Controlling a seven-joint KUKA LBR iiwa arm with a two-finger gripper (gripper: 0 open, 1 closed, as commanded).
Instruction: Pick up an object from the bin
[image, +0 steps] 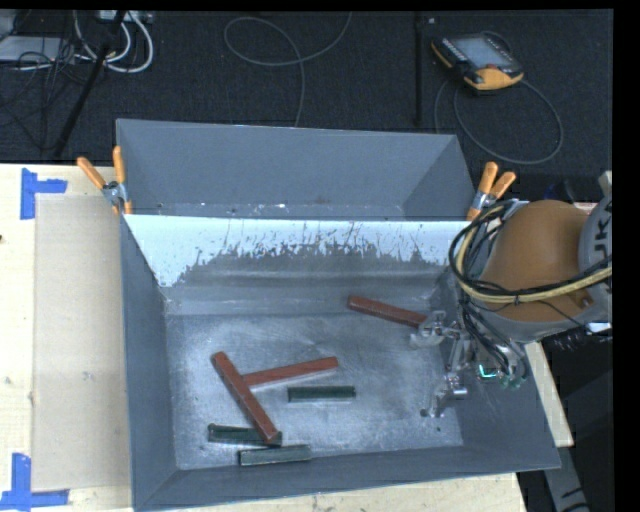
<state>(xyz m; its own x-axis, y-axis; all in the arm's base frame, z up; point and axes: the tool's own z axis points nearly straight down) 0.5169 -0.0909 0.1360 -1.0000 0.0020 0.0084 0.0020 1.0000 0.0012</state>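
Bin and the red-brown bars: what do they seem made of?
Bin: sheet metal, matte grey, its floor scuffed pale, with scratch marks on the back wall. Red-brown bars: flat, dull, straight-edged; perhaps painted wood or plastic, cannot tell.

**Matt metal, scuffed floor**

The bin (290, 170) is seen to be grey sheet metal, matt, its floor scratched and dusted pale. The red-brown bars (290, 373) and dark green bars (321, 394) appear dull and smooth. Bare metal glints on the gripper (438, 408).
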